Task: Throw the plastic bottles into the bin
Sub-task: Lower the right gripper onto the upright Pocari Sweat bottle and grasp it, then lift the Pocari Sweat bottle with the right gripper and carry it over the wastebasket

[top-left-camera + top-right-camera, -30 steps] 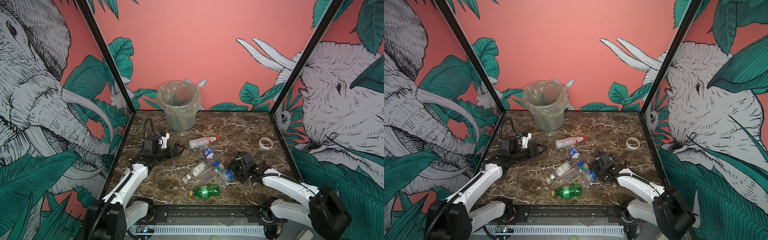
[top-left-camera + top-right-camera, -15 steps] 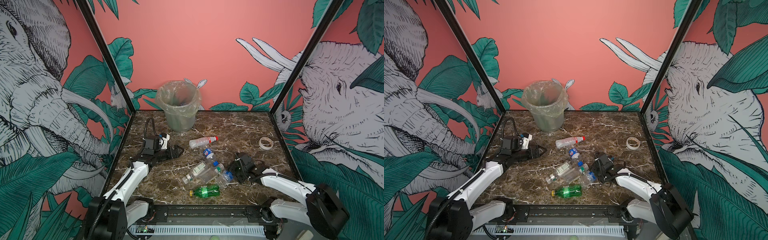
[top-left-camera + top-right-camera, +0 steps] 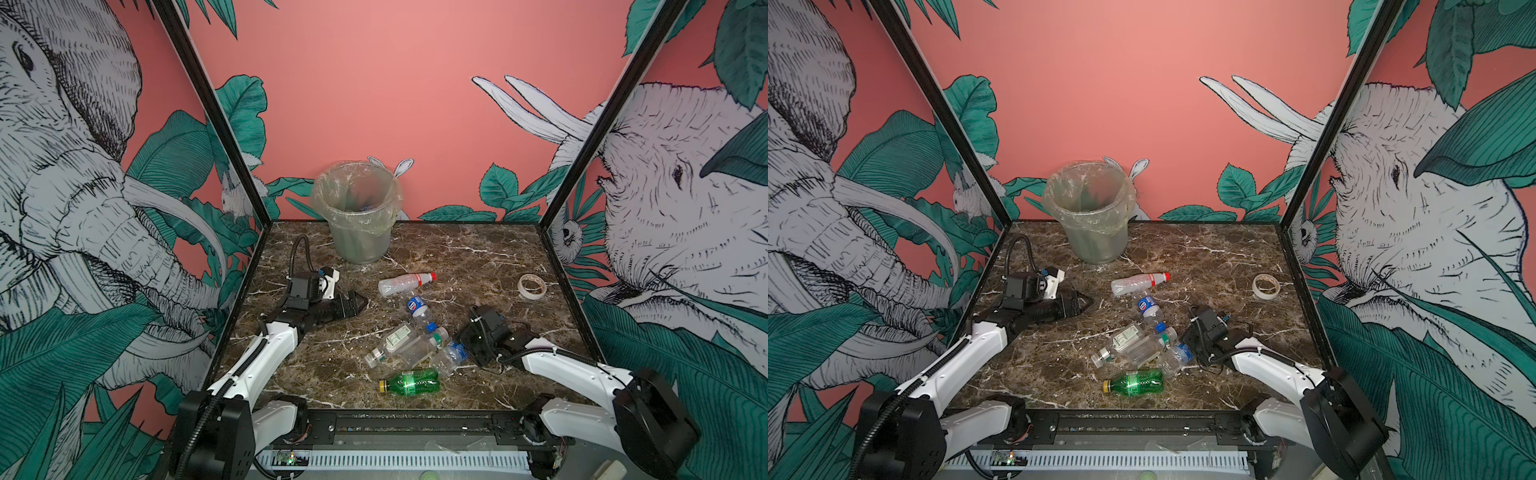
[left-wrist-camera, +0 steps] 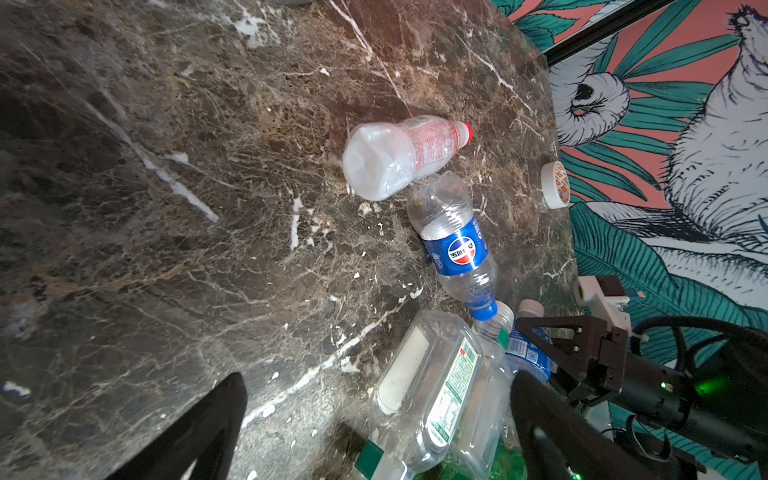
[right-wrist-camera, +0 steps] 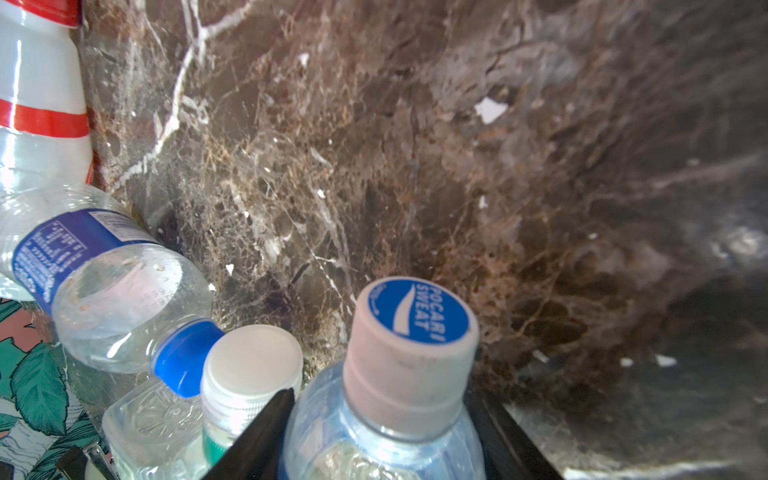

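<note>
Our left hand [image 3: 358, 302] hangs spread wide and empty, in front of the bin [image 3: 361, 245] and a little left of it. Well in front of the bin, the plastic bottles [image 3: 405, 347] lie on the bench [image 3: 478, 266]. There our right hand [image 3: 464, 352] straddles the Pocari Sweat bottle [image 5: 386, 432]; whether it pinches, we cannot tell.

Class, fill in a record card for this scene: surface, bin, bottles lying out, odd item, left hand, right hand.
Surface: dark marble table
Bin: upright at the far edge, bag-lined
Bottles lying out: six, clustered, including a red-capped bottle and a green bottle
Odd item: tape roll, apart on the right
Left hand: open, empty
Right hand: fingers either side of the blue-and-white-capped bottle; grip unclear
</note>
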Controlling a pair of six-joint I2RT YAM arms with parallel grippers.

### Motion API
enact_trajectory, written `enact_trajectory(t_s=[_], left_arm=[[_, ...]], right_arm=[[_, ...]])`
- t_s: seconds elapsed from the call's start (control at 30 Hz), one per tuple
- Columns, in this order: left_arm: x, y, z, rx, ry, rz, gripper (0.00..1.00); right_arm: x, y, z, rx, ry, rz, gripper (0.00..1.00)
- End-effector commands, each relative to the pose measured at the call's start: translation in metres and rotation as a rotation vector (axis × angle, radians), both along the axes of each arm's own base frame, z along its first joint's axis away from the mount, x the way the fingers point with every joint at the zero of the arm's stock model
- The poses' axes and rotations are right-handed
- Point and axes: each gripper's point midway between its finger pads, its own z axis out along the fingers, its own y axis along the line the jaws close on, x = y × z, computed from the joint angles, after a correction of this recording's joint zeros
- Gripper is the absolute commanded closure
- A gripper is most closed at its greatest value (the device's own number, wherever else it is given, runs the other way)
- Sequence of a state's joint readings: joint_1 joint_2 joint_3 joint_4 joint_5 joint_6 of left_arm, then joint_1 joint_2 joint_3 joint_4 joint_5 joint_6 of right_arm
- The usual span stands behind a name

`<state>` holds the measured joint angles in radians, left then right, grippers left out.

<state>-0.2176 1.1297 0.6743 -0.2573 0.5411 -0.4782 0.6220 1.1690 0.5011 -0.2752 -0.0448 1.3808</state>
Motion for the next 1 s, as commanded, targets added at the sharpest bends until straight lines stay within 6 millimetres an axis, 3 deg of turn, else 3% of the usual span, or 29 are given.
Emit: enact_trajectory(t_s=[0.0,0.3,0.63,0.97], left_arm=[[0.003,-0.002,0.01,-0.001,-0.018,-0.003,0.0],[0.003,-0.003,0.006,-0.013,0.006,0.003,0.01],[0.006,-0.004,0.015,-0.013,-0.011,-0.003,0.01],[0.003,-0.002,0.011,-0.005,-0.002,0.003,0.01]], right_arm=[[0.003,-0.008,0.01,-0.023,-0.035,-0.041,0.38],[0.013,-0.016,0.042,-0.092,-0.121,0.0,0.39],[0.036,-0.001,0.075,-0.076,-0.196,0.098,0.39],[0.057,0.007,0.107,-0.067,-0.285,0.145,0.39]])
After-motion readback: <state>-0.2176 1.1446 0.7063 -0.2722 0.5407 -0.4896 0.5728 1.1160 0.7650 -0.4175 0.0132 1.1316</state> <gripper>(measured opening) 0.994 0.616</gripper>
